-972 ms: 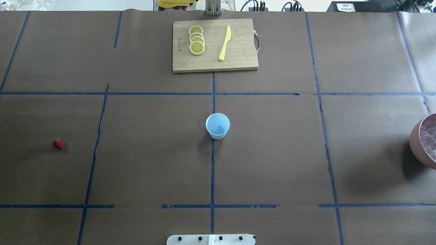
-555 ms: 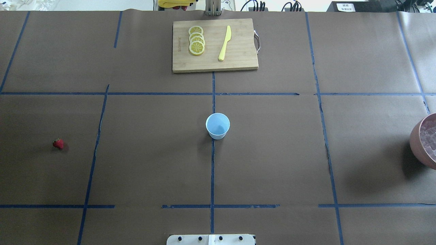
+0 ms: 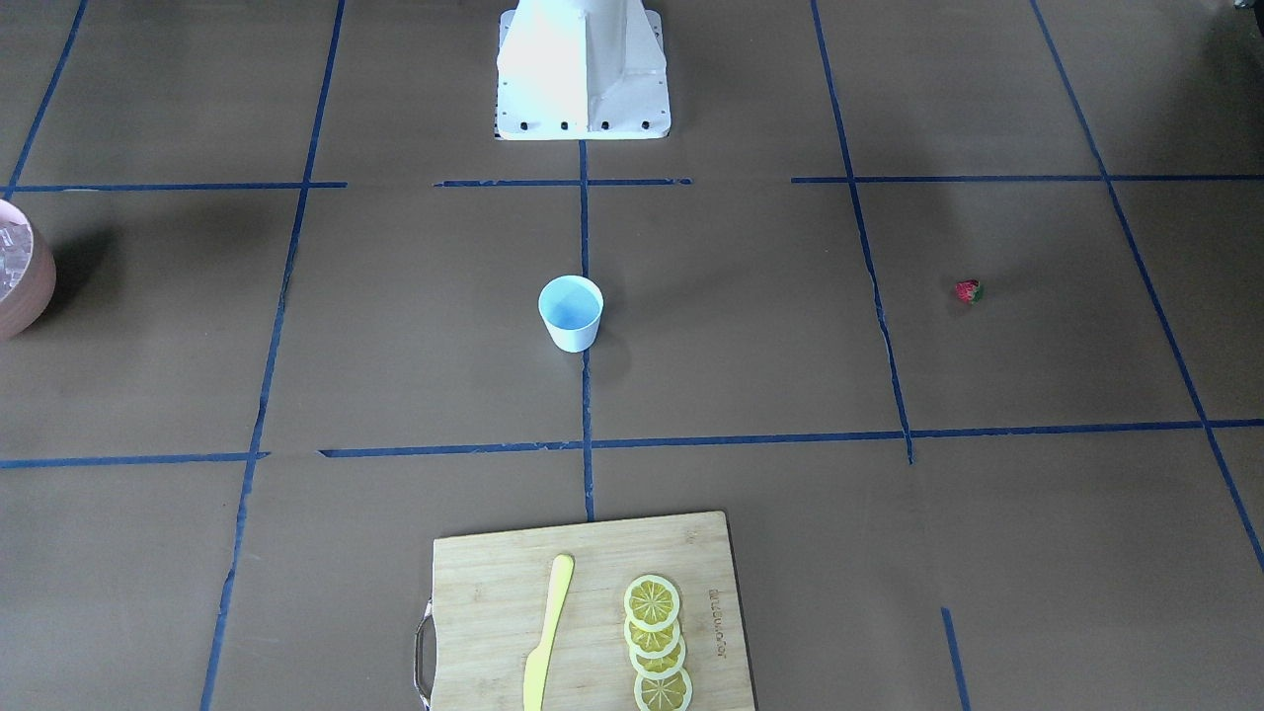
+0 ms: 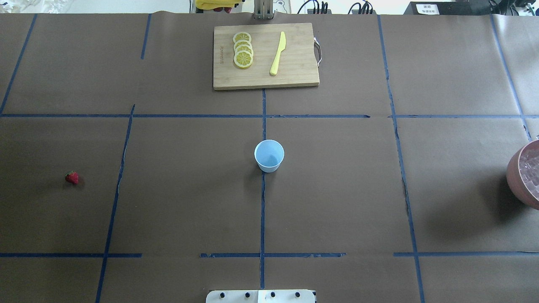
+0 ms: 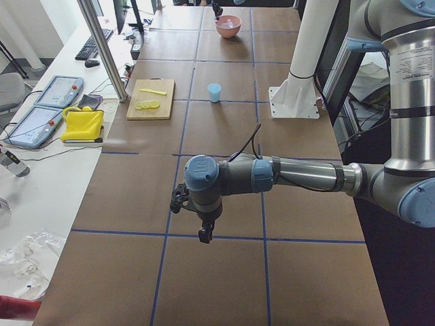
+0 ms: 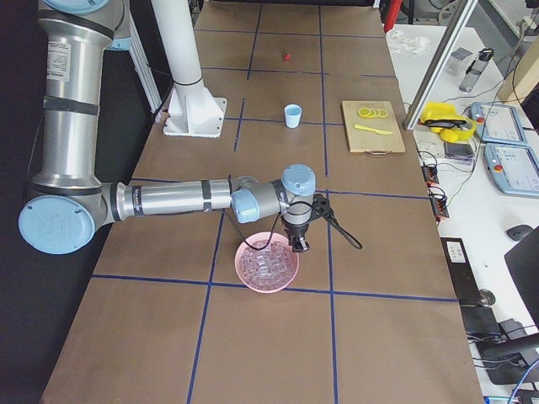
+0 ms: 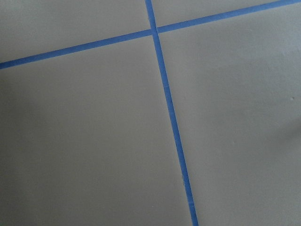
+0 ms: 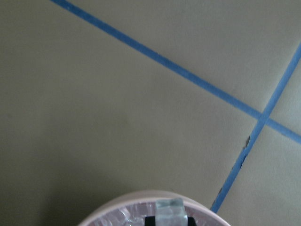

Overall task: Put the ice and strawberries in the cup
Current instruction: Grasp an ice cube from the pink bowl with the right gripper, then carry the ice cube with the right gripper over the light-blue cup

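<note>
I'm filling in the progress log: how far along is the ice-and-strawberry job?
Done: nothing yet; the cup looks empty. In hand: the right gripper hangs at the bowl of ice; whether it grips a cube, I cannot tell. Left: ice into the cup, then the strawberry, which lies untouched on the table; the left gripper is not near it.

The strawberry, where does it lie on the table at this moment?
In the overhead view the strawberry lies on the table at the robot's far left, well apart from the cup in the middle.

Cup [image 4: 269, 155] upright ctr; strawberry [image 4: 72, 178] apart; ice [image 6: 267, 265] piled.
</note>
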